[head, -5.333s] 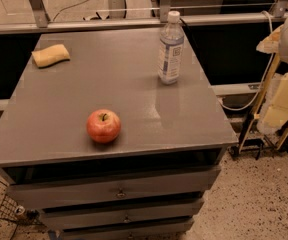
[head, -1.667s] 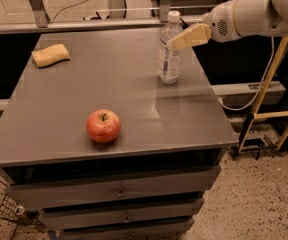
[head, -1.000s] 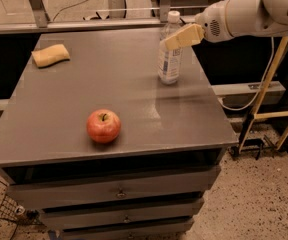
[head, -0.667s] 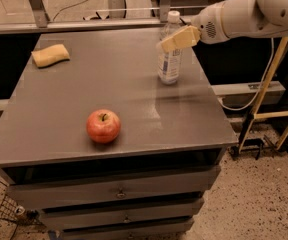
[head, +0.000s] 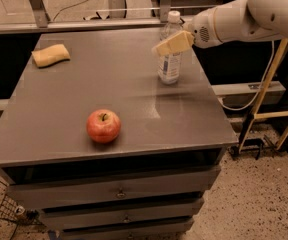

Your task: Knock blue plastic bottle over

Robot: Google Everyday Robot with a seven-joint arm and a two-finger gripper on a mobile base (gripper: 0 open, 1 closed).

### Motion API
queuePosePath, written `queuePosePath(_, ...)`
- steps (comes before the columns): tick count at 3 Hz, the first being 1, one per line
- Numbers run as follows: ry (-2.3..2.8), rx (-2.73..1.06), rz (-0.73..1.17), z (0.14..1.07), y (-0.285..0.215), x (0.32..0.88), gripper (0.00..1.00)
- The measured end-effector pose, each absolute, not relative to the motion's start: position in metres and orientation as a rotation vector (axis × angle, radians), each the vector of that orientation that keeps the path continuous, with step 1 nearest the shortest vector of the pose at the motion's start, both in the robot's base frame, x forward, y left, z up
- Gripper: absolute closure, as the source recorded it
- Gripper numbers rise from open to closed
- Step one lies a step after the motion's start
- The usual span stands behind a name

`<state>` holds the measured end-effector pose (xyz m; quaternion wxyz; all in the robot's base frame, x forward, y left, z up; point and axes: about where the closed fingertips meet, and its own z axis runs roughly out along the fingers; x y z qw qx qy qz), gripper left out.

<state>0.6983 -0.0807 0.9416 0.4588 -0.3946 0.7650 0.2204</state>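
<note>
three things sit on a grey table [head: 84, 91]: a blue plastic bottle [head: 169, 66] upright near the far right edge, an apple [head: 103, 126] in front, a sponge [head: 50, 55] far left. the gripper [head: 173, 43] crosses the bottle's upper half from the right; whether it is clenched or released is unclear.

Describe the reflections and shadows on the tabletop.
Camera view: the grey tabletop has a soft sheen, with a pale reflection streak below the slim clear plastic bottle; the red apple casts a small dark shadow beneath it; the beige gripper sits in front of the bottle's upper part.
</note>
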Motion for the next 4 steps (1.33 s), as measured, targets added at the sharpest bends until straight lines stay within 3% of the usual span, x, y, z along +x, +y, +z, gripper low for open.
queuePosePath(2,1.892,-0.968,0.541,0.934,-0.084,0.699,0.57)
queuePosePath(4,1.814,-1.125,0.403,0.950,-0.103,0.695,1.00)
